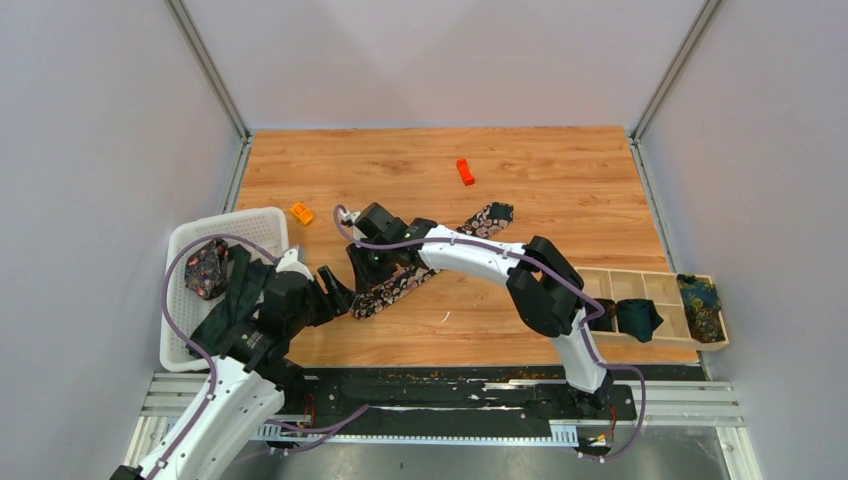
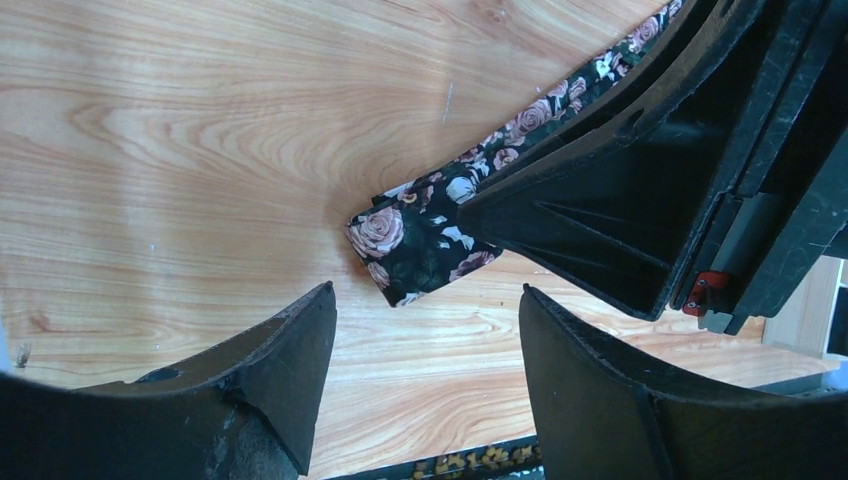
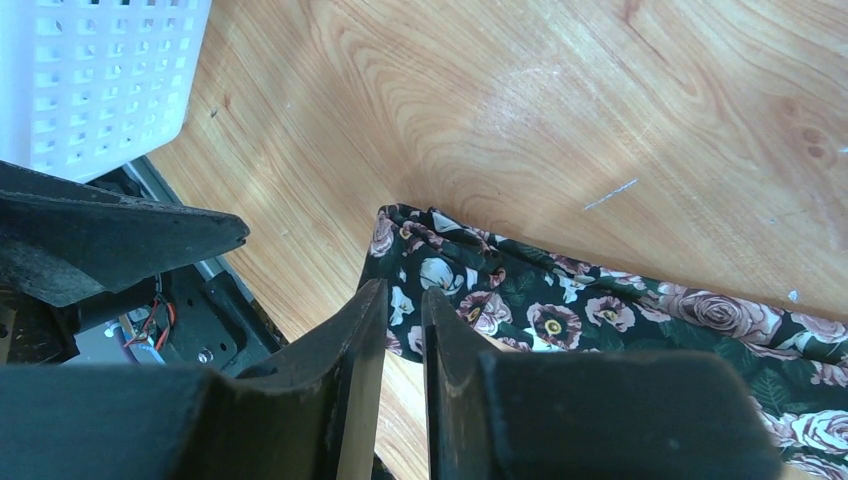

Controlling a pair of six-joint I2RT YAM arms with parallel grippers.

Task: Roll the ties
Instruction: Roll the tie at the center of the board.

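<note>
A black tie with pink-white flowers (image 1: 440, 255) lies flat and diagonal on the wooden table; its near end shows in the left wrist view (image 2: 410, 250) and the right wrist view (image 3: 520, 300). My right gripper (image 1: 366, 276) (image 3: 402, 292) hangs over that end with its jaws almost together, only a thin slit between them and no fabric in it. My left gripper (image 1: 338, 290) (image 2: 425, 295) is open and empty, just short of the tie's end. The right gripper's finger (image 2: 600, 210) covers part of the tie.
A white basket (image 1: 262, 222) at the left holds a floral rolled tie (image 1: 205, 268) and a dark teal tie (image 1: 232, 305). A wooden compartment tray (image 1: 615, 285) at the right holds a teal tie (image 1: 637, 318) and a blue-yellow one (image 1: 700, 298). Two orange blocks (image 1: 465, 171) (image 1: 301, 212) lie further back.
</note>
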